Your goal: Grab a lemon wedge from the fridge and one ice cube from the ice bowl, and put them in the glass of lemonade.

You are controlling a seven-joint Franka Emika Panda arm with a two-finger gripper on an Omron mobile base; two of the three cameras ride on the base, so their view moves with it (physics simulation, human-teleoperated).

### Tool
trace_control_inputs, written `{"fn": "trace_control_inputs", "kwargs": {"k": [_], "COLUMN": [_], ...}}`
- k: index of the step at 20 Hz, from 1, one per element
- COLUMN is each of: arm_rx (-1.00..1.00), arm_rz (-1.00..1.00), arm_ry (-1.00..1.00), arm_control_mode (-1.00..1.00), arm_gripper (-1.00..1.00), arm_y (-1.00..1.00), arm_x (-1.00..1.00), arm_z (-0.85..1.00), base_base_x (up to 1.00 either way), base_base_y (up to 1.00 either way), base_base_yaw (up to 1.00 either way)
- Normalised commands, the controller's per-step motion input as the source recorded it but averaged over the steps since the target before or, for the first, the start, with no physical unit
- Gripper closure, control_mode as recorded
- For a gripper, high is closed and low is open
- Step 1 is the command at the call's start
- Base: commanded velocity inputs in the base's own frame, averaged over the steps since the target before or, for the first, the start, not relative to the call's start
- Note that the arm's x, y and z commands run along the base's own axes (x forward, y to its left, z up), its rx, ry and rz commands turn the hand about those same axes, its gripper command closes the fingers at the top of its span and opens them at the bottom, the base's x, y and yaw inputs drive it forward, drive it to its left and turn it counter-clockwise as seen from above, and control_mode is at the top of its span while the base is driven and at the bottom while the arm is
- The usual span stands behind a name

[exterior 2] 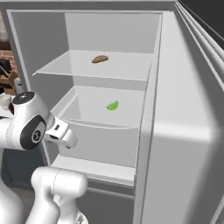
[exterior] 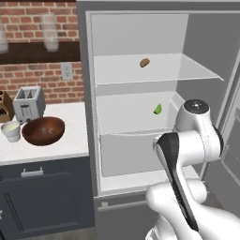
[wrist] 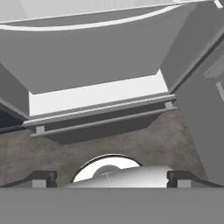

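Closest to me, at the bottom of the hand view, my gripper (wrist: 112, 177) has its two dark fingertips (wrist: 43, 178) spread wide apart with nothing between them, looking toward the grey floor (wrist: 144, 140) and the lower front edge of the fridge (wrist: 96, 98).

Beyond that, the fridge stands with its door (exterior 2: 188, 144) swung open to the right, showing a white interior and clear shelves. From the left base view, my arm's white elbow sits in front of the lower compartment, to the right.

On the middle shelf (exterior: 136, 112) lies the lemon wedge (exterior: 158, 109), small and yellow-green, toward the right side; it sits higher and deeper in than my gripper, well apart from it. One shelf up, a small brown rounded lump (exterior: 144, 62) rests near the centre.

Left of the fridge, a white counter (exterior: 56, 145) over dark cabinets carries the ice bowl (exterior: 43, 131), reddish-brown and shallow, with the glass of lemonade (exterior: 11, 131) just beside it on its left. A silver toaster (exterior: 29, 103) stands behind them against a brick wall (exterior: 42, 23).
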Motion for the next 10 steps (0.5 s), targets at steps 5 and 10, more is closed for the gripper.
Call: {"fn": "trace_control_inputs", "kwargs": {"k": [5,10], "arm_rx": [0.0,0.0], "arm_rz": [0.0,0.01], "arm_ry": [0.0,-0.04], "arm_control_mode": [1.0,-1.0], "arm_gripper": [-1.0,-1.0], "arm_y": [0.0,-0.31], "arm_x": [0.0,0.31], "arm_z": [0.0,0.0], "base_base_x": [0.31,0.06], "base_base_y": [-0.3,-0.06], "base_base_yaw": [0.04,0.01]}}
